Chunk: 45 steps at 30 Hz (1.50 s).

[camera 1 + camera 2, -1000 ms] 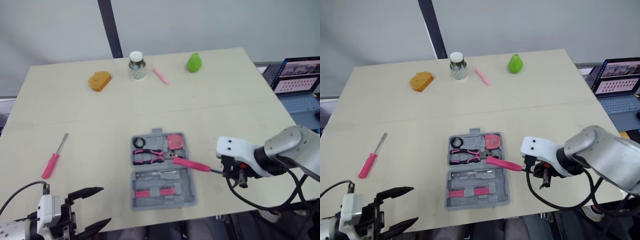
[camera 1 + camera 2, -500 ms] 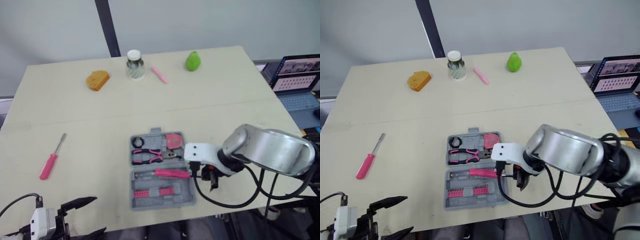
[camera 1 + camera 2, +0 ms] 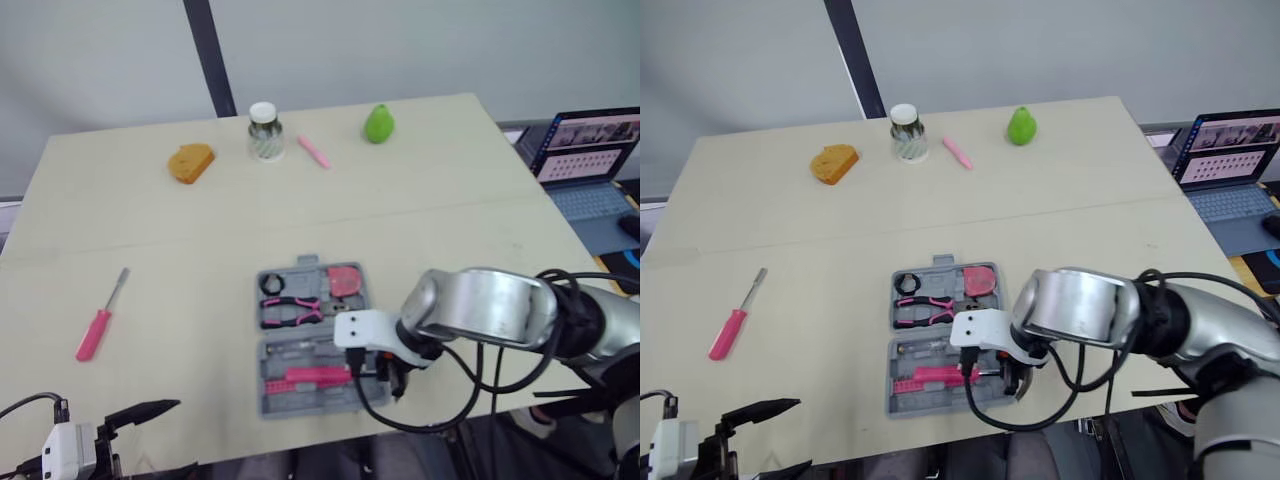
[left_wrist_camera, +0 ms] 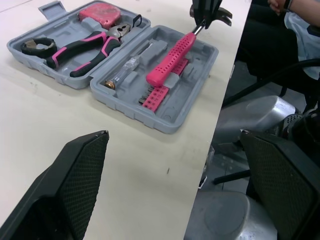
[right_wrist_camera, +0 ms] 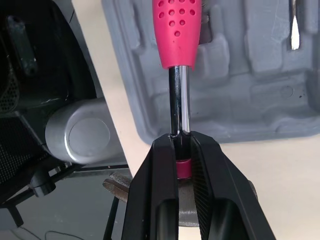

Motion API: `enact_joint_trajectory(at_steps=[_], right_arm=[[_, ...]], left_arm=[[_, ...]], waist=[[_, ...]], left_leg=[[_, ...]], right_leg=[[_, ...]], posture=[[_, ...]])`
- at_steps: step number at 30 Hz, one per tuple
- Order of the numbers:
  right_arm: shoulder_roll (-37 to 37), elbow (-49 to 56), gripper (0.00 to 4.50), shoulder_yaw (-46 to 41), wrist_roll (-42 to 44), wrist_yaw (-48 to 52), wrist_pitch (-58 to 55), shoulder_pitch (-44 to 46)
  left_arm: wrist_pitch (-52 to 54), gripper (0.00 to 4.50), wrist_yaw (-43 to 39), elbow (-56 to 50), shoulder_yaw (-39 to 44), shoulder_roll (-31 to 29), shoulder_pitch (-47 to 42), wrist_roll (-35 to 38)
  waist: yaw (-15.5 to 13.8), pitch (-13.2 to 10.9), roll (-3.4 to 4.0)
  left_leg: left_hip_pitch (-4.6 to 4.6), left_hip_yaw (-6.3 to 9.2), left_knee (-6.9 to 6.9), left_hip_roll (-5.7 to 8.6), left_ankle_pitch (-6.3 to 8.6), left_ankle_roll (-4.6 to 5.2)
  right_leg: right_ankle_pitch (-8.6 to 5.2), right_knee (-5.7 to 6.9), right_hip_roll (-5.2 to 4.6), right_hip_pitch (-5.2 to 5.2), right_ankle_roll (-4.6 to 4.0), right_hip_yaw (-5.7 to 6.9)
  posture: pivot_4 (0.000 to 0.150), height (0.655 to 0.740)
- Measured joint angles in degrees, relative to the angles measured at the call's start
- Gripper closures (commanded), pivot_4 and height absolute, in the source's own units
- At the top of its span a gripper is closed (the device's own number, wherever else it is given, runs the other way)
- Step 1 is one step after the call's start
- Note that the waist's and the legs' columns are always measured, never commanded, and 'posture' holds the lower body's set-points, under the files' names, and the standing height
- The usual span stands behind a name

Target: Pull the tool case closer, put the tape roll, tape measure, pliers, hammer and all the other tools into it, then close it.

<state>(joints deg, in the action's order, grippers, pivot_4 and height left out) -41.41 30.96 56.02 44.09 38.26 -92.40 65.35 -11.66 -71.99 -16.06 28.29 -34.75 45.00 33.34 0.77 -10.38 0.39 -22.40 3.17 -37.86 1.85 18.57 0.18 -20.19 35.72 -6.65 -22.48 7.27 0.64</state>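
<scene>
The grey tool case [image 3: 300,402] lies open near the table's front edge. Its far half holds the black tape roll [image 3: 274,284], the pink-handled pliers [image 3: 295,310] and the pink tape measure [image 3: 346,280]. The hammer [image 3: 318,376] lies with its pink handle across the near half, over the pink bit strip. My right gripper [image 5: 181,142] is shut on the hammer's metal neck at the case's right rim. My left gripper [image 4: 173,135] hangs open at the front left, over the table and apart from the case. A pink screwdriver [image 3: 100,322] lies on the table's left side.
Along the far edge stand an orange bread slice [image 3: 191,162], a glass jar [image 3: 262,130], a small pink tool [image 3: 314,152] and a green pear [image 3: 377,123]. A laptop [image 3: 588,160] sits off the table's right side. A person's arm [image 4: 300,15] shows beyond the front edge.
My right gripper has carried the hammer leftward from the case's right side, and its handle now lies in the case's near half. My left gripper sits lower in view.
</scene>
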Motion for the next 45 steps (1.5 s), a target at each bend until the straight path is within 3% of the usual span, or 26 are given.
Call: enact_joint_trajectory(at_steps=[16, 45], right_arm=[[7.38, -6.97, 4.39, 0.08, 3.19, -8.62, 0.00, 0.87], [11.42, -8.71, 4.39, 2.07, -0.29, -8.93, 0.00, 0.87]], left_arm=[[-1.14, 0.00, -0.35, 0.35, 0.96, 0.72, 0.74, 0.01], [-3.47, 0.00, 0.24, 0.24, 0.95, 2.61, 2.36, -1.55]], waist=[[0.94, 0.02, -0.03], [0.95, 0.03, -0.04]], left_leg=[[0.00, 0.02, 0.04, 0.00, 0.01, 0.00], [0.00, 0.02, 0.04, 0.00, 0.02, 0.00]], right_leg=[[-0.01, 0.10, -0.01, -0.05, -0.02, -0.08], [-0.01, 0.11, -0.01, -0.06, -0.03, -0.08]], posture=[[0.150, 0.7391], [0.150, 0.7391]])
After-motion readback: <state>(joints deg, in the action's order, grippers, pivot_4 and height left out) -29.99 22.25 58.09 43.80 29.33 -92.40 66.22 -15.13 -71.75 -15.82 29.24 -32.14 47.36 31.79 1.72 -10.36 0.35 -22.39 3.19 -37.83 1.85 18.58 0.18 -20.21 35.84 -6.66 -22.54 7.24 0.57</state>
